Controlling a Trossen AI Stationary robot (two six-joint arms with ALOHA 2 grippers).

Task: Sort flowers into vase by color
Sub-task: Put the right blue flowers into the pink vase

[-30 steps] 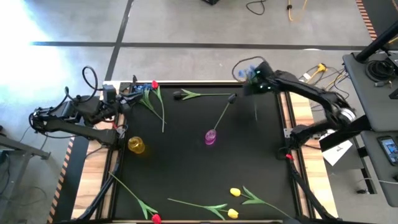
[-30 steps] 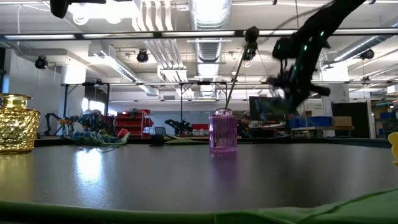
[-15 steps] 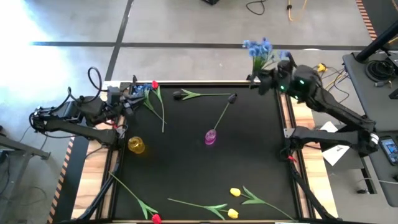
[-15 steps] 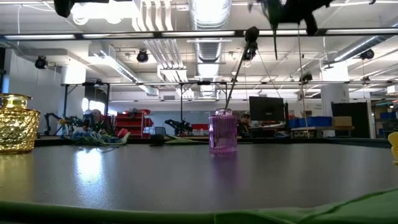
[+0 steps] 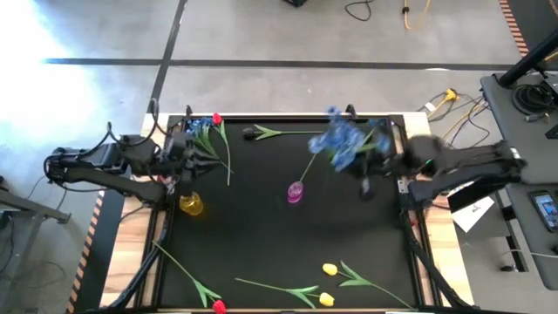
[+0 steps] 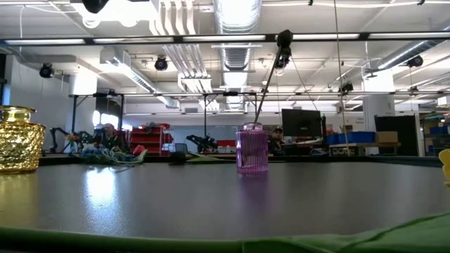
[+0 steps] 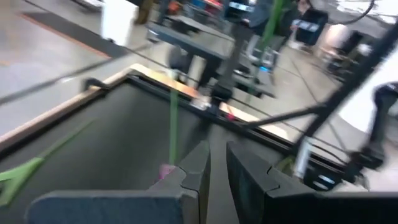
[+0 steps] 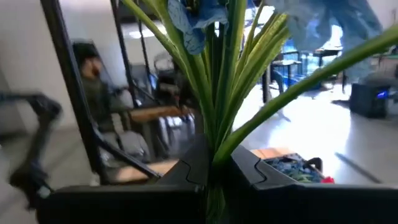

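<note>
My right gripper [image 5: 373, 157] hovers over the table's far right part, shut on a bunch of blue blossoms [image 5: 340, 144] whose heads point toward the table's left. The pink vase [image 5: 295, 192] stands mid-table with a dark-headed bloom [image 6: 284, 39] leaning out of it on a long stem. My left gripper [image 5: 185, 166] is slightly open and empty, just beyond the gold vase [image 5: 190, 204]. A red tulip [image 5: 216, 119] and blue blossoms [image 5: 197, 123] lie at the far left corner. A dark flower [image 5: 249, 133] lies at the far edge. My right gripper pinches the blue bunch's green stems [image 8: 214, 140] between its two fingers [image 8: 186, 168], several stems together, below the leaves. The bunch is lifted clear of the table and runs on past the fingertips, with its blossoms [image 8: 193, 22] at the far end.
Two yellow tulips [image 5: 329, 269] and a red tulip [image 5: 218, 306] lie with their green stems along the near edge. The black mat [image 5: 261, 235] has a wooden rim. Cables and a desk lie beyond the right edge.
My right gripper has carried the blue bunch up from the far right corner, then swung it in over the table toward the pink vase, turning so that the blossoms point left. My left gripper has shifted a little toward the table's right and near side.
</note>
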